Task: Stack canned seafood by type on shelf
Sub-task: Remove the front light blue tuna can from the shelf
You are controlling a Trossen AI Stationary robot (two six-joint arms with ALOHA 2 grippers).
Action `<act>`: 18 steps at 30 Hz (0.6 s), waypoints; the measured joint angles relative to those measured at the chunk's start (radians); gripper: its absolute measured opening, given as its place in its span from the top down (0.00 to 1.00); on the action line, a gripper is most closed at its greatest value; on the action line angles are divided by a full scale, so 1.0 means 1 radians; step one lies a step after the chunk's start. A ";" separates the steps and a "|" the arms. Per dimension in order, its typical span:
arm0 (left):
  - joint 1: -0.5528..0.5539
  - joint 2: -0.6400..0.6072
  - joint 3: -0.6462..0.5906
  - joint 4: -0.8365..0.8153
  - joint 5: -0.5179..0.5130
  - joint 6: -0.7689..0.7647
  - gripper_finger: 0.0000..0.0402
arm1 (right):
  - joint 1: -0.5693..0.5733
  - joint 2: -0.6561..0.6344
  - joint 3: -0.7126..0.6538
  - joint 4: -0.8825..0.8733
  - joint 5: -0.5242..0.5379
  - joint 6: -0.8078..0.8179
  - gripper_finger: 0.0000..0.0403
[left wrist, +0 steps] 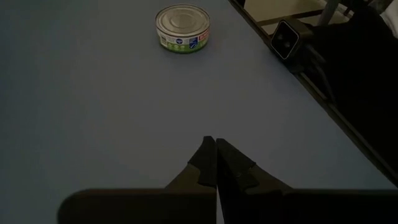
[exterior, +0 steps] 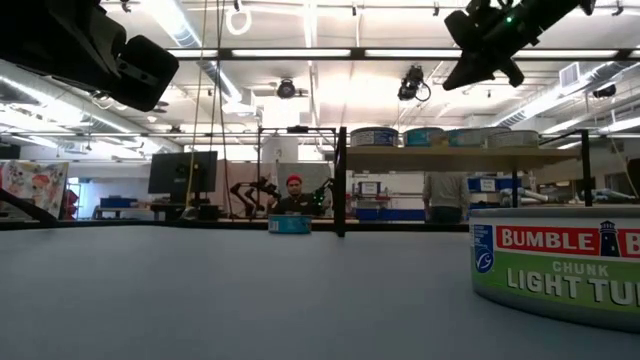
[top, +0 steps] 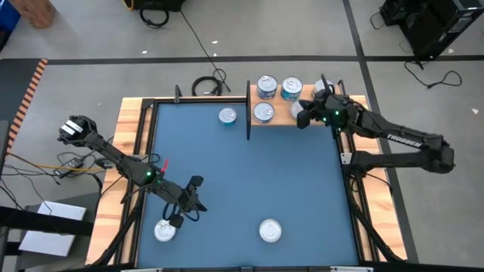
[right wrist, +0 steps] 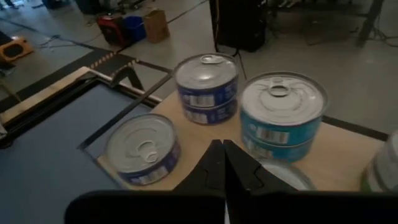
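1. The shelf point(top: 280, 115) sits at the far edge of the blue mat point(top: 249, 181), toward the right side, with a black post point(top: 248, 109) at its left end.
2. On the shelf the right wrist view shows a dark blue stack of two tins point(right wrist: 206, 88), a teal stack of two tins point(right wrist: 283, 117) just beside it, and a single blue-labelled tin point(right wrist: 144, 149) nearer the mat edge; a further tin top shows just below the fingers (only partly visible).
3. The right tool point(top: 304, 115) hovers above the shelf's right part, its fingers point(right wrist: 217, 163) pressed together and holding nothing.
4. A lone tin point(top: 228, 116) rests on the mat just left of the post.
5. The left tool point(top: 178, 217) hangs low over the near left part of the mat, fingers point(left wrist: 214, 160) together, empty.
6. A tin point(top: 165, 230) lies on the mat just beside the left tool, at the near left corner.
7. Another tin point(top: 270, 230) stands on the mat near the front edge, around the middle, well apart from the shelf (its label reads chunk light tuna in the low view).
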 joint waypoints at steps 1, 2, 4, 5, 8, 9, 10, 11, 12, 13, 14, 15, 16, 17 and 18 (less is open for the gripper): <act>0.000 0.000 0.000 0.000 0.000 0.000 1.00 | -0.013 0.000 0.000 -0.001 -0.005 -0.004 1.00; 0.000 0.000 0.000 0.000 0.000 0.001 1.00 | -0.024 0.000 0.000 -0.001 -0.014 -0.008 1.00; 0.000 0.000 0.000 0.000 0.002 0.001 1.00 | -0.038 0.001 0.000 -0.001 -0.032 -0.025 1.00; 0.000 0.000 0.000 0.000 0.003 0.001 1.00 | -0.041 0.001 0.000 -0.003 -0.041 -0.035 1.00; 0.000 0.000 0.000 0.000 0.003 0.002 1.00 | -0.038 0.001 0.000 -0.006 -0.072 -0.085 0.99; 0.000 0.000 0.000 0.000 0.003 0.003 1.00 | -0.032 0.001 0.000 -0.011 -0.080 -0.098 0.99; 0.000 0.000 0.000 0.000 0.002 0.003 1.00 | -0.024 0.001 0.000 -0.017 -0.082 -0.111 0.98; 0.001 0.000 0.000 0.001 -0.003 0.003 1.00 | -0.017 0.001 0.000 -0.026 -0.080 -0.125 0.96; 0.001 0.000 0.000 0.001 -0.011 0.003 1.00 | -0.009 0.001 0.000 -0.038 -0.072 -0.134 0.95; 0.002 0.000 0.000 0.001 -0.019 0.002 1.00 | -0.003 0.002 0.000 -0.053 -0.060 -0.137 0.94; 0.002 0.000 0.000 0.001 -0.026 0.001 1.00 | 0.001 0.007 0.000 -0.068 -0.048 -0.137 0.93; 0.002 0.000 0.000 0.001 -0.033 0.001 1.00 | 0.005 0.014 0.000 -0.086 -0.043 -0.137 0.93; 0.002 0.000 0.000 0.004 -0.041 0.001 1.00 | 0.006 0.025 0.000 -0.109 -0.041 -0.137 0.94; 0.002 0.000 -0.001 0.015 -0.054 0.000 1.00 | 0.006 0.040 0.000 -0.131 -0.041 -0.137 0.95; 0.009 0.000 -0.004 0.033 -0.062 0.000 1.00 | 0.006 0.058 -0.001 -0.147 -0.041 -0.137 0.97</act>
